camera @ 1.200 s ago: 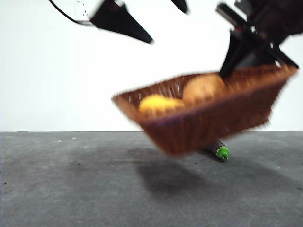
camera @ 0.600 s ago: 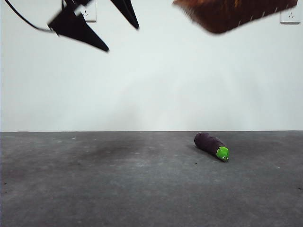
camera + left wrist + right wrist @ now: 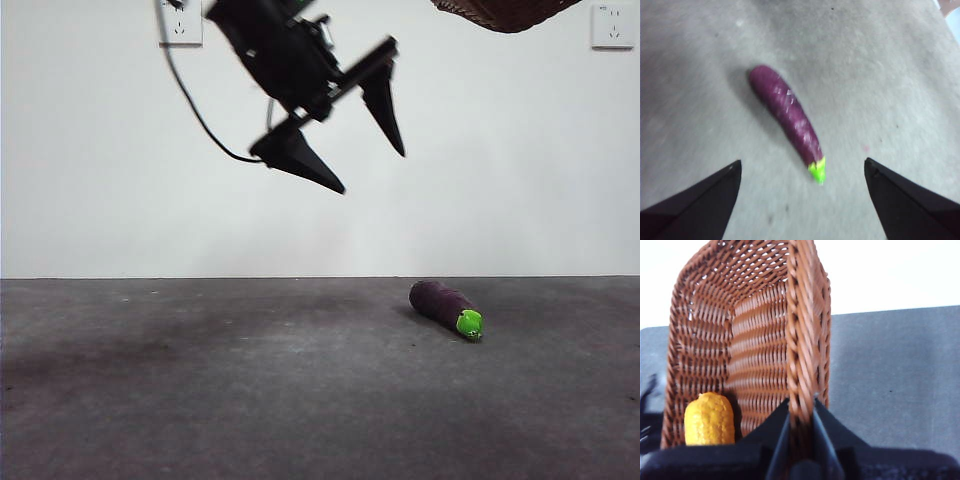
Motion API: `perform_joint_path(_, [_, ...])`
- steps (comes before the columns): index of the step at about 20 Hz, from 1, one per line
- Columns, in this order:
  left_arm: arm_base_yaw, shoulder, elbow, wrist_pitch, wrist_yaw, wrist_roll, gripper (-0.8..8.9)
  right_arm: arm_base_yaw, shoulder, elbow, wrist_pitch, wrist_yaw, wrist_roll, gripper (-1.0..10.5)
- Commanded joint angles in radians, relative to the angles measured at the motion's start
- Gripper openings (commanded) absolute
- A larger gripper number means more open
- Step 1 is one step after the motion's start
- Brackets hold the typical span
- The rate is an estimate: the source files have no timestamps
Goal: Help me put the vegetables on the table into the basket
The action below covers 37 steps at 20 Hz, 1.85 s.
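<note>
- One vegetable is left on the tabletop (image 3: 200, 400): the purple eggplant (image 3: 445, 308), lying on its side right of centre in the front view, green cap toward the camera and slightly rightward.
- The left gripper (image 3: 372, 168) hangs high over the middle of the scene, well above the eggplant and to its left. Its jaws are spread wide and hold nothing.
- In the left wrist view the eggplant (image 3: 786, 120) lies ahead of the left gripper (image 3: 801, 169), between the lines of the two jaws, with its cap end nearer them. Its long axis runs on a slant, closer to lengthwise than crosswise to the opening, so I judge the wrist needs some turn before the jaws can close across the body.
- The tabletop is flat, dark grey and matte, with open room all round the eggplant for a descent from above.
- The basket (image 3: 505, 12) is lifted to the top edge, right of centre. The right gripper (image 3: 801, 426) has its jaws pinched on the basket's braided rim (image 3: 802, 340), holding it tilted.
- A yellow corn cob (image 3: 709, 419) sits inside; the potato is not visible.
- The left arm is the free one for the eggplant.
</note>
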Motion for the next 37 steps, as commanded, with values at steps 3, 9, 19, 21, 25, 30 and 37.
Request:
perform_joint_path(3, [-0.032,0.195,0.222,-0.096,0.004,-0.013,4.17,-0.053,-0.005,0.008,0.057,-0.028,0.024,-0.1])
perform_joint_path(9, [-0.073,0.307,0.256,-0.05,0.001,-0.048,4.17,-0.227,-0.008,0.008,0.063,-0.187,0.049,-0.1])
perform_joint_path(19, [-0.106,0.386,0.256,-0.036,-0.071,-0.081,4.13,-0.281,-0.013,0.008,0.083,-0.312,0.054,-0.1])
perform_joint_path(21, [-0.121,0.389,0.256,-0.032,-0.076,-0.081,4.13,-0.281,-0.013,0.008,0.082,-0.312,0.054,-0.1])
perform_joint_path(25, [-0.156,0.39,0.256,-0.027,-0.106,-0.085,4.09,-0.281,-0.013,0.008,0.082,-0.338,0.054,-0.1])
perform_joint_path(30, [-0.168,0.434,0.256,-0.117,-0.131,-0.093,4.08,-0.28,-0.016,0.008,0.077,-0.381,0.054,-0.1])
perform_joint_path(37, [-0.19,0.454,0.256,-0.101,-0.148,-0.114,2.12,-0.28,-0.026,0.008,0.072,-0.381,0.05,-0.1])
